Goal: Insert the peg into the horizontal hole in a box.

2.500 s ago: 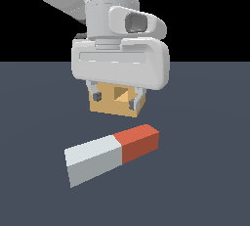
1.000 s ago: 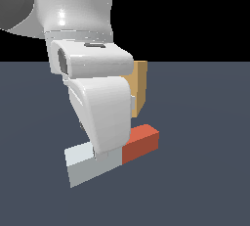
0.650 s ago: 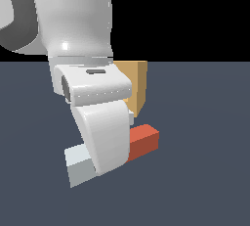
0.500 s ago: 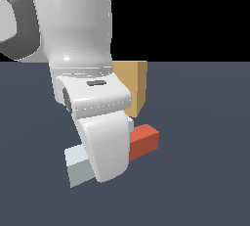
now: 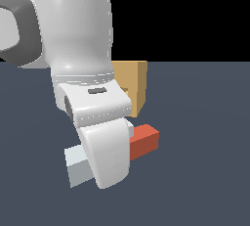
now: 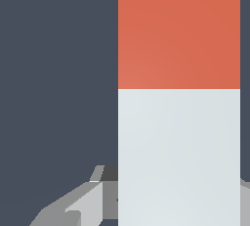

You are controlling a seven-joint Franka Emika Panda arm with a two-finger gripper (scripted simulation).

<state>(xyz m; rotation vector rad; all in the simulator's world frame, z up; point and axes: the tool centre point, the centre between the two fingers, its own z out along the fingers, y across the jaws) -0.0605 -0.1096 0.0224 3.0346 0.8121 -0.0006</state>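
Peg (image 5: 144, 142) lies on the floor (image 5: 205, 181) at the box's (image 5: 133, 84) 6 o'clock. Wrist view alone shows its grey-red seam; exterior view hides fingertips; jaw state indeterminate.

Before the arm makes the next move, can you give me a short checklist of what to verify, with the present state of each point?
1. Peg lies flat on the floor, not yet lifted: ok.
2. Gripper is centred over the peg, at the pale part near the colour border: ok in the wrist view.
3. Fingers sit on both sides of the peg: ok, one shows at each side.
4. Fingers closed on the peg: cannot tell; the contact is not visible.
5. Box stands behind the arm, apart from the peg: ok.
6. Hole is in sight for alignment: not ok; the arm hides it in the exterior view.
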